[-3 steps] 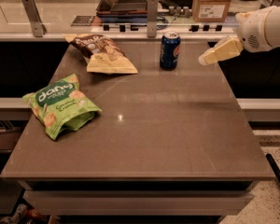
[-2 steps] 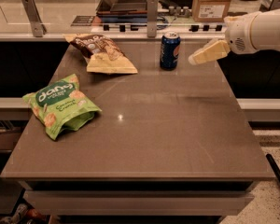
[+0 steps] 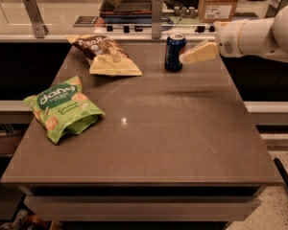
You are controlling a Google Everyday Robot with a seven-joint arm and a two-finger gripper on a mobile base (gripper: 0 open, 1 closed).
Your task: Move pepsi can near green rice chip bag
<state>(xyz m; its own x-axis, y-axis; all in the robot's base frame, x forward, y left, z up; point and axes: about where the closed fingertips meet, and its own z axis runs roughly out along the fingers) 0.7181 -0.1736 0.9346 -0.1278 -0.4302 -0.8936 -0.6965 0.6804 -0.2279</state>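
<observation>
The brown bench (image 3: pixel 182 143) fills most of what I can see from here, with the robot's one white arm (image 3: pixel 259 35) reaching over its right edge from about 2 o'clock. The green rice chip bag (image 3: pixel 62 109) lies flat out at 9 o'clock on the bench, near the left edge, lettering up. A brown-and-cream snack bag (image 3: pixel 108 56) sprawls at 11 o'clock, close to the far edge. The pepsi can (image 3: pixel 174 51) stands upright between 12 and 1 o'clock near the far edge, silver top up, so its long axis runs straight up and down. The gripper (image 3: pixel 188 57) is level with the top of the can and points at it, with its tip at the can's right side, either touching or just beside it. I cannot tell which, and I cannot tell whether it is spread or closed. What matters for the next move is that the can sits at 9 o'clock from the gripper, directly ahead along its line of reach, so a sideways grasp round the upright body looks the natural approach. From the can, the green bag lies toward 8 o'clock and well apart, with the brown-and-cream bag just off that line. I would judge the carry not yet begun.
</observation>
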